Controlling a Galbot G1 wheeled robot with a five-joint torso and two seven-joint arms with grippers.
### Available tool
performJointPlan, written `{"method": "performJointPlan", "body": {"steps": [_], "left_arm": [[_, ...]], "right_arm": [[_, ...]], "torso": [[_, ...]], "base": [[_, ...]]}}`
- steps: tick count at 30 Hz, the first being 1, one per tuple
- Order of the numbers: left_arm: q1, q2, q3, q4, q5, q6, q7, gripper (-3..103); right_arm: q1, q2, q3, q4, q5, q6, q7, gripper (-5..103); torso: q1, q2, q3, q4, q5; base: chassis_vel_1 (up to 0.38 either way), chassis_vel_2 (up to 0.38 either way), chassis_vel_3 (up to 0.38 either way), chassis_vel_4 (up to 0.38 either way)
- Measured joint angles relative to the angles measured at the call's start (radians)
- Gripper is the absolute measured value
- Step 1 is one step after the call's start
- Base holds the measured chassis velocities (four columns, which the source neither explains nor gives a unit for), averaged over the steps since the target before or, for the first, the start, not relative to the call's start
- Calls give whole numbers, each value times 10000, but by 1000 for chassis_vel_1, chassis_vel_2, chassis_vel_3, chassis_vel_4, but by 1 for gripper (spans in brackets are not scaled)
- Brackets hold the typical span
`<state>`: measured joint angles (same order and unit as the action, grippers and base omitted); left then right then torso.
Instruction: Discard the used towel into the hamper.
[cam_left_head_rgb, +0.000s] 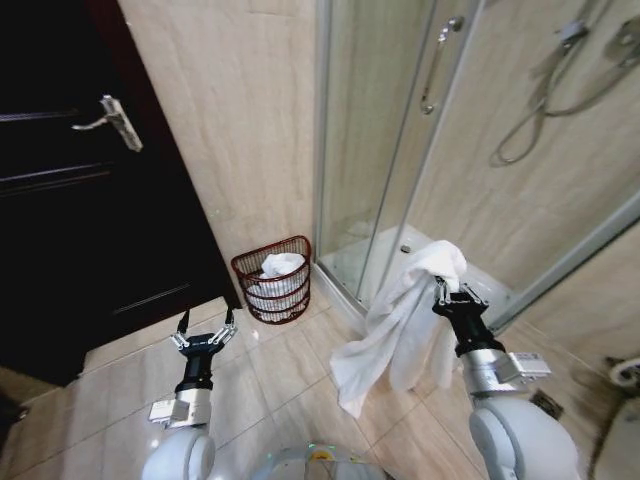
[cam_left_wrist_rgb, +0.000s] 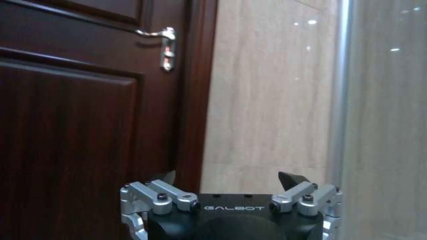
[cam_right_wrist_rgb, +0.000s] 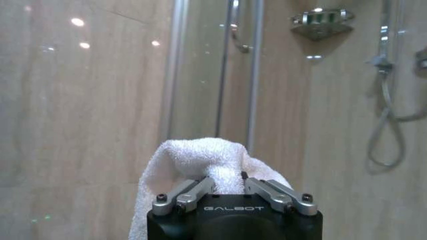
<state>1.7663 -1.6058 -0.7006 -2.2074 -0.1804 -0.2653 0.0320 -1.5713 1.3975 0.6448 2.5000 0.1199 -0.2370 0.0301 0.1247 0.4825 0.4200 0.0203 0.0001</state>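
So the right gripper (cam_left_head_rgb: 452, 292) is up in front of the glass shower enclosure (cam_left_head_rgb: 400, 150), fingers clamped tight on a bunched bit of the white towel (cam_left_head_rgb: 400, 330). The rest of the cloth hangs down in long folds on the robot's left side of that arm, and its lowest corner dangles close to the tiled floor (cam_left_head_rgb: 290, 370); can't tell if it actually touches. From the right wrist camera you can see the towel (cam_right_wrist_rgb: 200, 160) puffing up just past the fingers (cam_right_wrist_rgb: 193, 192), which are pinched together on it, with the shower door handle (cam_right_wrist_rgb: 235, 30) and the hose (cam_right_wrist_rgb: 387, 110) on the wall behind. The hamper (cam_left_head_rgb: 273, 280), that little round reddish-brown wire basket, sits on the floor against the beige tiled wall, tucked between the dark wooden door (cam_left_head_rgb: 70, 200) and the corner of the shower glass. It's got some white cloth (cam_left_head_rgb: 280, 268) bunched inside, poking up around the rim. The hamper is off to the left of the hanging towel, clearly apart from it. The left gripper (cam_left_head_rgb: 205, 330) is held low over the floor near the door, to the left of the hamper, fingers spread apart and nothing in them. The left wrist camera shows those open fingers (cam_left_wrist_rgb: 163, 192) aimed at the door (cam_left_wrist_rgb: 80, 125) and its silver lever handle (cam_left_wrist_rgb: 163, 45).
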Motion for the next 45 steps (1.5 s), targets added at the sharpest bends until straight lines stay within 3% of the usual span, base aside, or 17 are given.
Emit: {"method": "performJointPlan", "body": {"steps": [14,45], "left_arm": [[21,16,-28,-347,39,194,-31,100],[13,54,112,-581,264,541,-488,100]], "right_arm": [[14,-27,-74,0,-65,29,75,7],[162,27,-67,-1,-82,128,-46,7]], "torso": [[200,516,313,3,-3],[684,1706,1016,3,-1]], "base": [[96,104,101,110],[3,4,2,2]]}}
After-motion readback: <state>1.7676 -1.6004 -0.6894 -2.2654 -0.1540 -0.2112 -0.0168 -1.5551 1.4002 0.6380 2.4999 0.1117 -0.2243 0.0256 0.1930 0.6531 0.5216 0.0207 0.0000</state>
